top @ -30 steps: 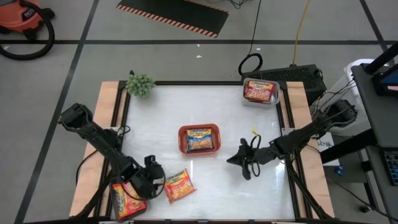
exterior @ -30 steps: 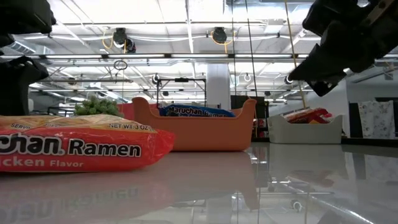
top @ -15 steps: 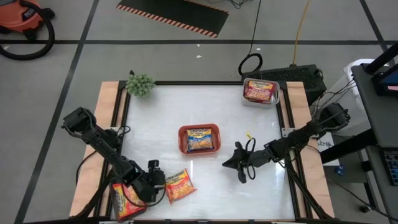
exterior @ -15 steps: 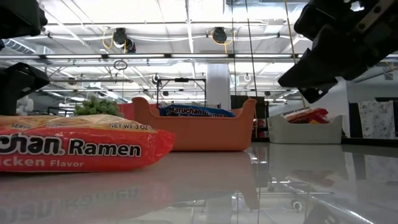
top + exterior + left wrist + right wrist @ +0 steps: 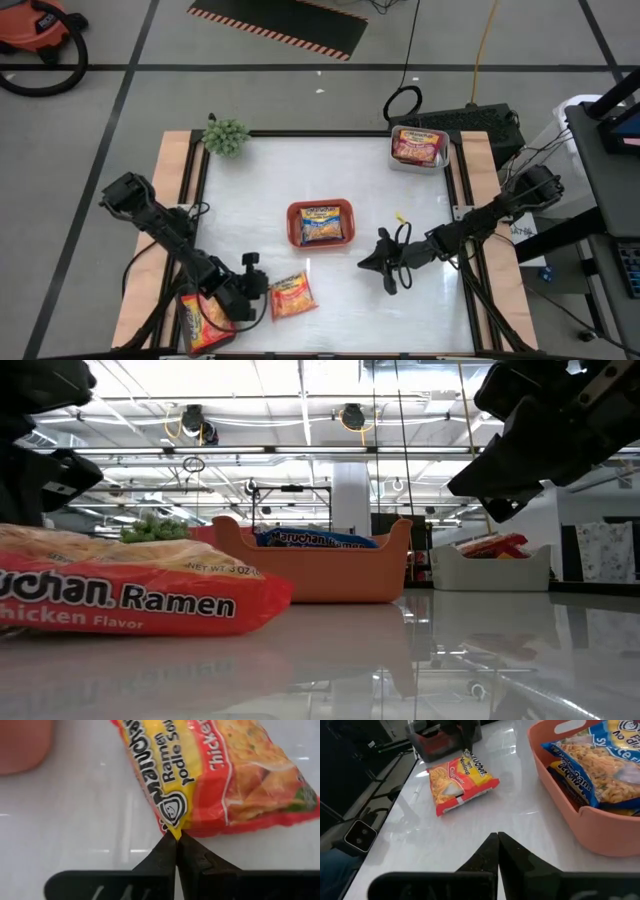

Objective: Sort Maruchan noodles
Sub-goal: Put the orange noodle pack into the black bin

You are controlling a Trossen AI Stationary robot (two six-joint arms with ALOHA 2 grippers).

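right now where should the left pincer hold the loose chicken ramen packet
By its crimped end seam, coming from the left arm's side. The packet lies flat on the table, so only its thin edges fit between fingers. The left pincer is already shut on that seam's corner.

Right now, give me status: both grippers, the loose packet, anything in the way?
Left gripper shut on orange ramen packet, near table edge. Right gripper shut, empty, hovering beside the red tray. Nothing blocking the packet.

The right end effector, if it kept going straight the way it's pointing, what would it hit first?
Probably bare table. The right end effector, shut, points toward the orange ramen packet, which the left end effector pinches by its edge. The red tray lies off to one side.
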